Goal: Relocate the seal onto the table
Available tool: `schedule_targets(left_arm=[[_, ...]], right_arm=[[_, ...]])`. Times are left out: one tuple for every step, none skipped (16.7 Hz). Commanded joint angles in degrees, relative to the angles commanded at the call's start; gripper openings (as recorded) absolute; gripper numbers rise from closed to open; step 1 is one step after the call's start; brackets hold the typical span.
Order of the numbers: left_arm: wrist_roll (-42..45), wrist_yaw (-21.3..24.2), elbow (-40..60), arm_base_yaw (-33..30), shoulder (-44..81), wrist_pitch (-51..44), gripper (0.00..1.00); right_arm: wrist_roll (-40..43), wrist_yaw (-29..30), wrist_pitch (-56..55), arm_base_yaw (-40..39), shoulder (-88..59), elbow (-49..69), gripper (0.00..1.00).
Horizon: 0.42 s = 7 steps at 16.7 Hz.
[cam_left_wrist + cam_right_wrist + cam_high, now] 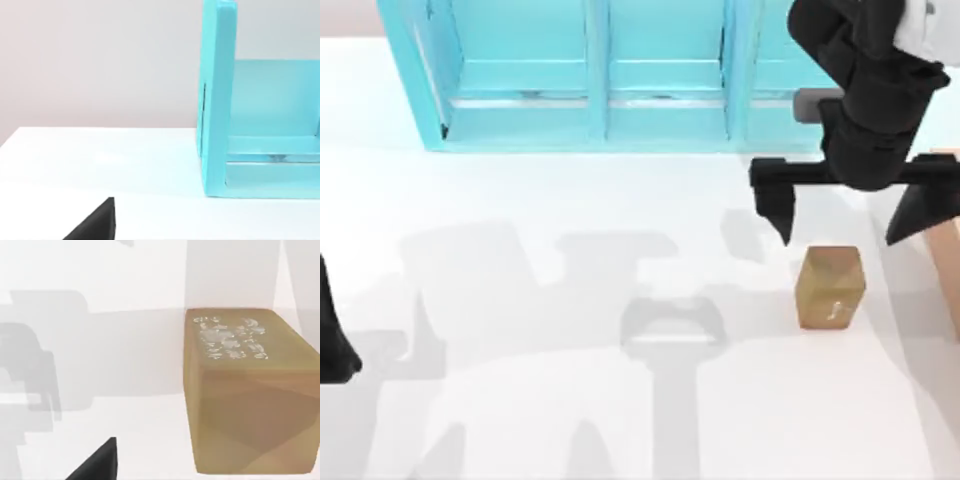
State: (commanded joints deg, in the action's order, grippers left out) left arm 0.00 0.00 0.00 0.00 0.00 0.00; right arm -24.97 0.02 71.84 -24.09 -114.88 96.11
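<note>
At the far left edge of the white bench [520, 200], low in the top view, the left arm sits parked, with a dark part of it showing; whether the left pincer [335, 345] is open or closed I cannot tell. In the left wrist view one dark fingertip [97, 222] shows above the bench surface, with the end wall of the turquoise shelf unit [218, 100] ahead of it.

Along the back of the bench stands that turquoise three-bay shelf unit [590, 75].

Toward the right side, the seal [831, 287], a small golden-brown block, stands upright on the bench, a pale mark on its near face. The right pincer [845, 225] hangs just behind and above it, spread wide with nothing between its two dark fingers [778, 210]; it is apart from the seal. The right wrist view looks closely at the seal [250, 390], showing a pale patterned patch on one face.

At the right edge, a light-tan wooden box [947, 265] lies just beside the right finger.
</note>
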Motion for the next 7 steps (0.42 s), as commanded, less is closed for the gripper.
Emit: schedule_targets(left_arm=[[0.0,0.0,0.0,0.0,0.0,0.0,1.0],[0.0,0.0,0.0,0.0,0.0,0.0,1.0],[0.0,0.0,0.0,0.0,0.0,0.0,1.0],[0.0,0.0,0.0,0.0,0.0,0.0,1.0],[0.0,0.0,0.0,0.0,0.0,0.0,1.0],[0.0,0.0,0.0,0.0,0.0,0.0,1.0],[0.0,0.0,0.0,0.0,0.0,0.0,1.0]], right_arm=[[0.01,0.03,3.27,0.05,0.48,2.69,1.0],[0.02,0.06,6.31,0.11,1.0,5.23,1.0],[0.03,0.08,8.98,0.18,1.49,7.52,1.0],[0.04,0.1,11.13,0.23,1.91,9.47,1.0],[0.04,0.11,12.71,0.27,2.23,10.98,1.0],[0.04,0.12,13.67,0.29,2.43,11.93,1.0],[0.03,0.12,14.03,0.31,2.51,12.29,1.0]])
